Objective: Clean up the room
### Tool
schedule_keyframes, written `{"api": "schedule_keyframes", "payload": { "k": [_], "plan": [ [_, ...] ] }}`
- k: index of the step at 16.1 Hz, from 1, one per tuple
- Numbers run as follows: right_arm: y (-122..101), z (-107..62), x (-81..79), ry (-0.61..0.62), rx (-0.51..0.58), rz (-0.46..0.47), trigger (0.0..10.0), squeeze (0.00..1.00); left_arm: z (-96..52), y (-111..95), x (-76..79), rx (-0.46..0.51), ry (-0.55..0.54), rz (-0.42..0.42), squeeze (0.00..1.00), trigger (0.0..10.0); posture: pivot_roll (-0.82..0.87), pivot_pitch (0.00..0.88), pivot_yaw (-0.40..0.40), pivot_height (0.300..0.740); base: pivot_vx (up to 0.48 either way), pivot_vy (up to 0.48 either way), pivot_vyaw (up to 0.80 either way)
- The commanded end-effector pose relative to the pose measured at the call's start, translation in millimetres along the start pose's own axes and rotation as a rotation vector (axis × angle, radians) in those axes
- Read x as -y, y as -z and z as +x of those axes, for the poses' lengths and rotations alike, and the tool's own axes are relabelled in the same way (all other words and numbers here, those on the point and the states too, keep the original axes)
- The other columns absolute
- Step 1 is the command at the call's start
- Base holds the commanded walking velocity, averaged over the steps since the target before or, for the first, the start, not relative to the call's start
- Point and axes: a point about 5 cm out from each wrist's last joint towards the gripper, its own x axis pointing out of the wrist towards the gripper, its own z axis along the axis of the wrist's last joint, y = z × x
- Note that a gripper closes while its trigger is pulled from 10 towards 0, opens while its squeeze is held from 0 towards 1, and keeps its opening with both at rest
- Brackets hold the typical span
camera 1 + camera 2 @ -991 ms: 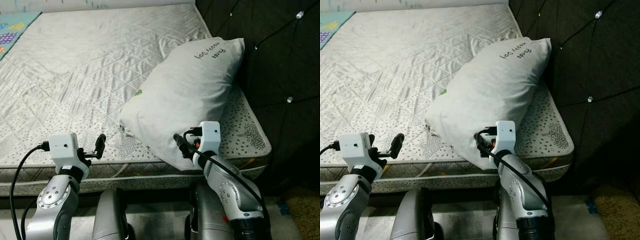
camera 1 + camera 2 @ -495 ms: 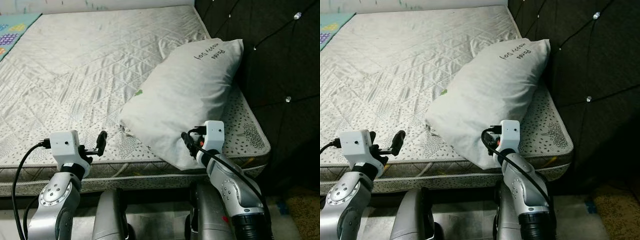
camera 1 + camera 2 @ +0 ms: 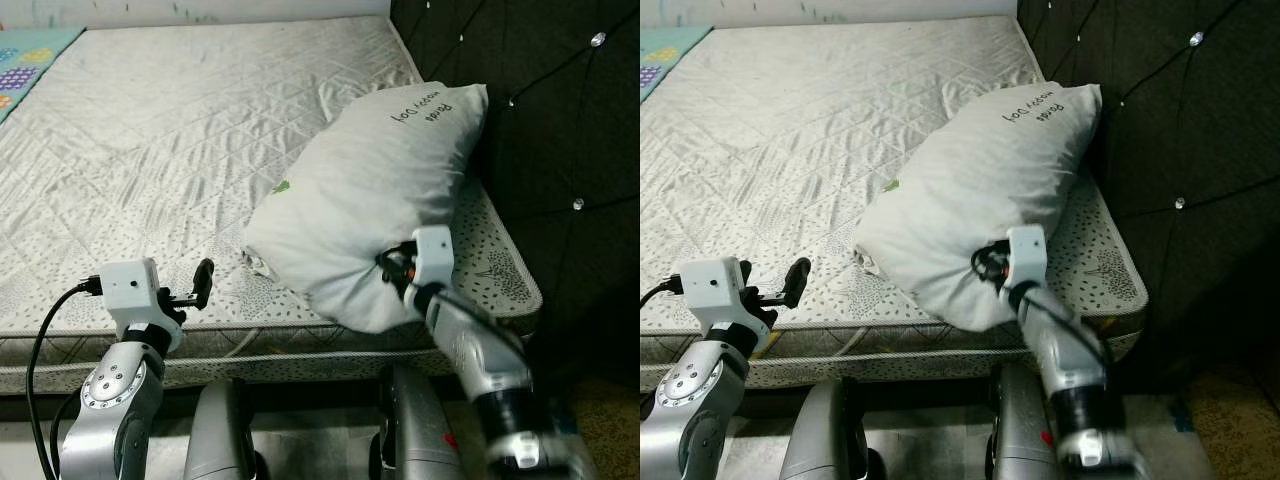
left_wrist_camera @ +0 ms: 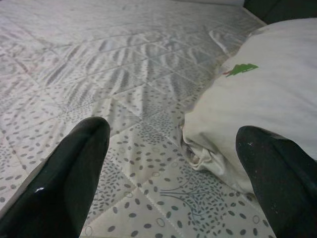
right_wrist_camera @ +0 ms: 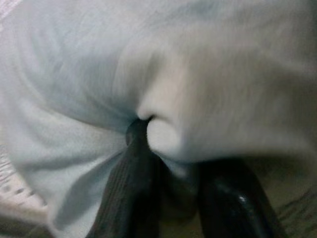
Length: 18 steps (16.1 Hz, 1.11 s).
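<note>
A white pillow (image 3: 370, 190) with black handwriting lies at the right end of the quilted mattress (image 3: 150, 130), leaning against the dark headboard. My right gripper (image 3: 392, 268) presses into the pillow's near corner. In the right wrist view its fingers (image 5: 133, 168) are shut on a bunched fold of the pillow (image 5: 198, 74). My left gripper (image 3: 198, 288) hovers open over the mattress's front edge, to the left of the pillow. The left wrist view shows its fingers (image 4: 74, 168) spread wide, with nothing between them and the pillow's corner (image 4: 257, 94) ahead.
A dark tufted headboard (image 3: 560, 120) rises along the right side of the bed. A coloured play mat (image 3: 20, 55) shows at the far left corner. Brown carpet (image 3: 610, 405) lies at the lower right. My own legs stand below the mattress edge.
My right gripper has pushed forward into the pillow's near corner and closed on it, bunching the fabric. The left arm has barely moved.
</note>
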Motion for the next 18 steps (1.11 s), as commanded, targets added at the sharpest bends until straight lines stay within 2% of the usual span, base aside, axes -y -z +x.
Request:
{"api": "schedule_keyframes", "payload": {
  "k": [1,5,6,7,8,11,12,14,16,18],
  "plan": [
    [-34.4,2.2,22.7,0.070,0.120,-0.033,0.0,0.00,0.1,-0.2,-5.6,0.003,-0.027,0.007,0.00,10.0,-0.09,0.061,0.037,0.554,0.000,0.000,0.00],
    [-69.6,7.1,50.2,0.140,0.196,-0.088,0.0,0.00,1.6,-1.0,-5.5,0.009,-0.029,0.006,0.00,10.0,-0.08,0.054,0.035,0.554,0.000,0.000,0.00],
    [-84.7,7.2,60.9,0.170,0.227,-0.121,0.0,0.00,3.0,-2.2,-6.5,0.015,-0.032,0.007,0.00,10.0,-0.09,0.047,0.036,0.554,0.000,0.000,0.00],
    [-89.6,7.1,63.8,0.179,0.237,-0.131,0.0,0.00,3.8,-2.5,-6.7,0.016,-0.033,0.008,0.00,10.0,-0.08,0.044,0.036,0.554,0.000,0.000,0.00],
    [-101.1,5.8,69.5,0.203,0.260,-0.183,0.0,0.00,4.8,-3.5,-7.0,0.020,-0.034,0.008,0.00,10.0,-0.08,0.044,0.036,0.554,0.000,0.000,0.00],
    [-144.7,-5.0,85.8,0.279,0.371,-0.303,0.0,0.00,6.4,-4.2,-7.8,0.026,-0.042,0.016,0.00,10.0,-0.08,0.035,0.043,0.554,0.000,0.000,0.00],
    [-164.6,-11.6,91.5,0.306,0.433,-0.331,0.0,0.00,7.1,-4.2,-8.4,0.027,-0.045,0.020,0.00,10.0,-0.09,0.034,0.047,0.554,0.000,0.000,0.00],
    [-189.8,-20.9,94.7,0.306,0.509,-0.354,0.0,0.00,8.3,-4.9,-8.8,0.029,-0.046,0.024,0.00,10.0,-0.09,0.034,0.050,0.554,0.000,0.000,0.00],
    [-197.4,-21.9,90.5,0.255,0.530,-0.395,0.0,0.00,9.6,-5.7,-8.9,0.032,-0.046,0.025,0.00,10.0,-0.09,0.034,0.053,0.554,0.000,0.000,0.00],
    [-186.3,-17.5,88.2,0.193,0.505,-0.391,0.0,0.00,9.5,-5.8,-7.0,0.034,-0.041,0.025,0.00,10.0,-0.08,0.034,0.056,0.554,0.000,0.000,0.00]
  ]
}}
